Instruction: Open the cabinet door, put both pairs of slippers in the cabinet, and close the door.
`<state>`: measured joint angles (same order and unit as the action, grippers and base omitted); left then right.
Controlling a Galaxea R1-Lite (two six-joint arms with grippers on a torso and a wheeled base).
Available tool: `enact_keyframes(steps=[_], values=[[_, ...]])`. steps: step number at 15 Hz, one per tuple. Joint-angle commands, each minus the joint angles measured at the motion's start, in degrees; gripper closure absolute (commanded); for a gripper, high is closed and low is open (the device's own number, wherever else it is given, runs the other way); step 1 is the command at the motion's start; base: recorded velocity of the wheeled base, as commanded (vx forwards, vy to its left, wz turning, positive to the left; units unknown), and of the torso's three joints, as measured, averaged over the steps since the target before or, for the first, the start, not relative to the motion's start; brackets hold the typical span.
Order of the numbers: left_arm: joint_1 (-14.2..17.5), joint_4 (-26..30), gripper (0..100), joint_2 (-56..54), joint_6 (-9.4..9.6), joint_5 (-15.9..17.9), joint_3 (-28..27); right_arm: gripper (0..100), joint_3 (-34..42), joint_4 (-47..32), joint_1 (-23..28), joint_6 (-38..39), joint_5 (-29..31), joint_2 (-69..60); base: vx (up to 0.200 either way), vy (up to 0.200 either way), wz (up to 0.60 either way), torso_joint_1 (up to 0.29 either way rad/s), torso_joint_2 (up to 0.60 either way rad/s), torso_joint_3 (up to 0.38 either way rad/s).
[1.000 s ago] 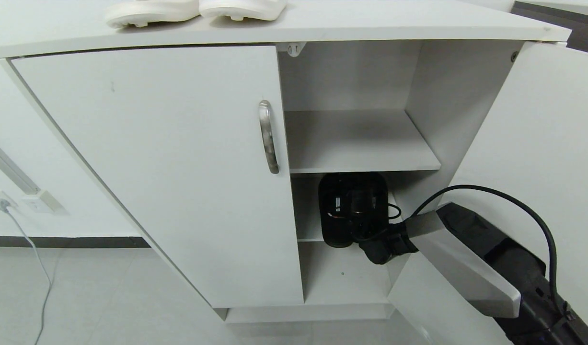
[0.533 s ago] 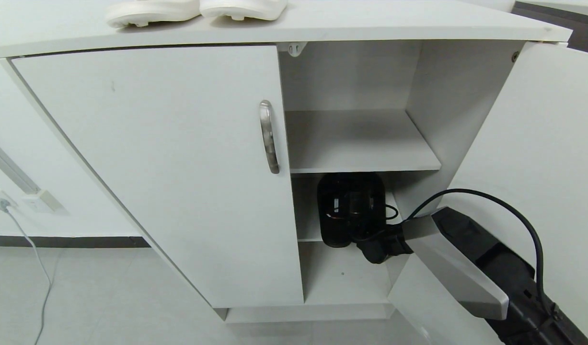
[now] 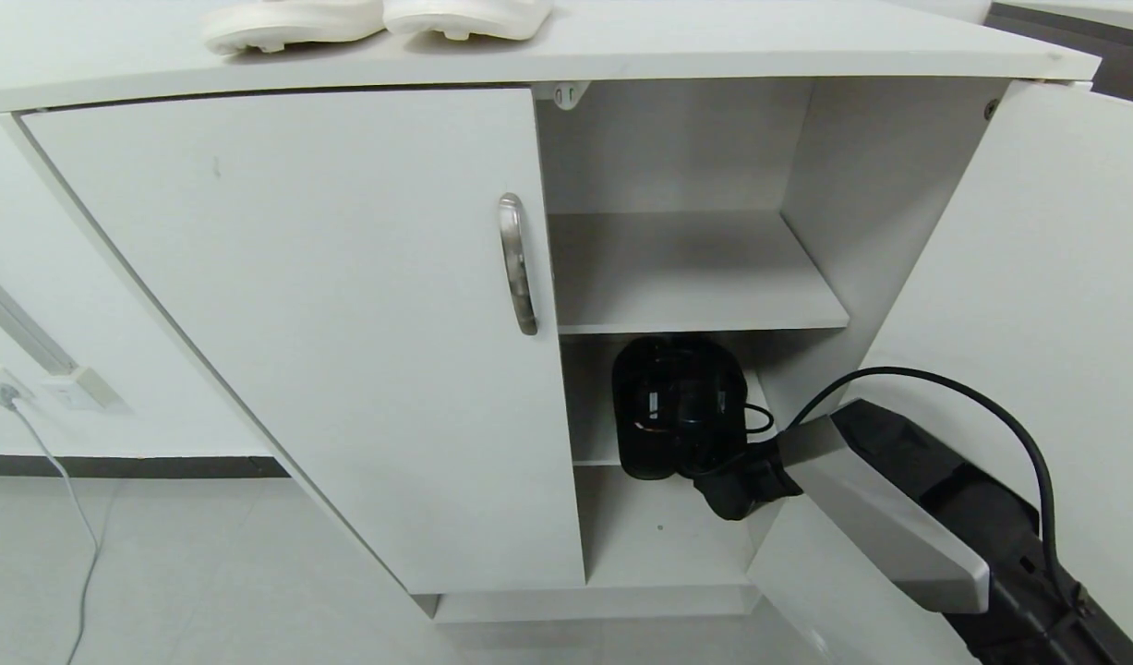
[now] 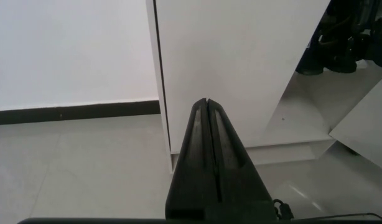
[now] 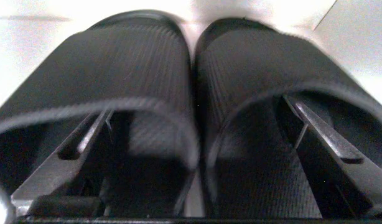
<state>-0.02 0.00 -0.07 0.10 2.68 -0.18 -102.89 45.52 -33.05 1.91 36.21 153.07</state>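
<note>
Barely any change this last second: the right arm nudged in, then eased back a touch, and the black slippers [image 3: 677, 406] sit a hair lower in the middle compartment of the cabinet [image 3: 806, 51]. I reckon they're about set down. The right gripper [image 5: 197, 104] is spread wide, one finger under each strap, not pinching. The left gripper [image 4: 206, 104] is pressed closed, low outside the left door [image 3: 298, 323]. The white slippers [image 3: 372, 17] wait on top, and the right door [image 3: 1037, 277] stands open. No brand, label or writing I can read.
</note>
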Motion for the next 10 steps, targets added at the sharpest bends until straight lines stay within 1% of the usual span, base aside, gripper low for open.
enact_keyframes(steps=[1, 3, 4, 5, 8, 10], values=[[0.02, 0.0, 100, 0.07, -0.01, 0.04, 0.01, 0, 7.62, 2.82, -1.05, 0.02, 0.09, -5.41, 0.0, 0.0, 0.0, 0.0, 0.0, 0.0], [0.02, 0.0, 100, 0.07, -0.01, 0.04, 0.01, 0, 14.21, 6.51, -1.93, -0.07, 0.18, -9.01, 0.0, 0.0, 0.0, 0.0, 0.0, 0.0], [0.02, 0.0, 100, 0.07, -0.01, 0.04, 0.01, 0, 19.04, 9.32, -2.63, -0.07, 0.36, -11.39, 0.0, 0.0, 0.0, 0.0, 0.0, 0.0], [0.02, 0.0, 100, 0.07, -0.1, 0.04, 0.01, 0, 26.16, 13.1, -3.69, -0.16, 0.36, -14.99, 0.0, 0.0, 0.0, 0.0, 0.0, 0.0], [0.02, 0.0, 100, 0.07, -0.1, 0.04, 0.01, 0, 41.19, 21.63, -6.5, -0.07, 0.27, -22.28, 0.0, 0.0, 0.0, 0.0, 0.0, 0.0], [0.02, 0.0, 100, 0.07, 0.25, 0.48, 0.01, 0, 51.91, 28.13, -8.7, -0.07, 0.18, -25.62, 0.0, 0.0, 0.0, 0.0, 0.0, 0.0]])
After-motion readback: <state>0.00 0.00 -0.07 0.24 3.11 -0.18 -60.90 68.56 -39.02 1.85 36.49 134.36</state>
